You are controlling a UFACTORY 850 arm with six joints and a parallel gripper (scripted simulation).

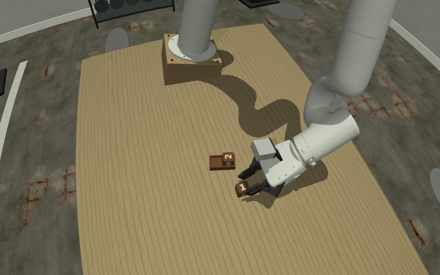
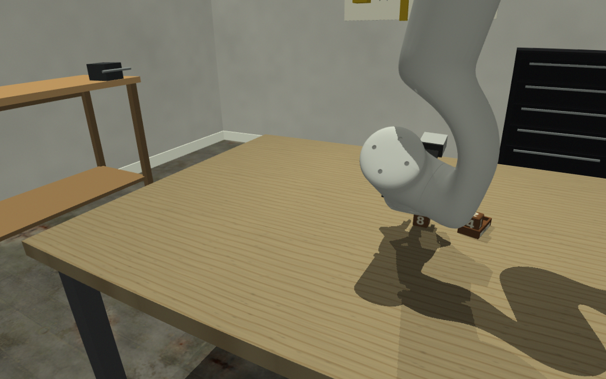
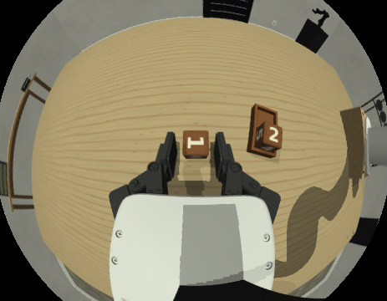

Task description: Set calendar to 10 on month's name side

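Observation:
My gripper (image 1: 243, 185) (image 3: 195, 141) is open and tilted, with its fingertips low around the loose cube. That brown cube (image 1: 241, 188) (image 2: 421, 221) (image 3: 196, 145) stands on the table with 1 on top, and 8 on a side in the exterior view. In the wrist view a gap shows on each side of it. The brown tray (image 1: 216, 167) (image 2: 468, 232) (image 3: 252, 126) lies flat. The other cube (image 1: 228, 159) (image 2: 475, 221) (image 3: 273, 135) is in one end of the tray, with 2 on top and 5 and 4 on sides. The tray's other end is empty. The month's name is not readable.
The robot's base block (image 1: 192, 73) (image 3: 353, 125) stands at the far end of the table (image 1: 146, 205) (image 2: 249, 226) (image 3: 160, 84). The tray is close beside one finger. The arm hides part of the work area in the exterior view.

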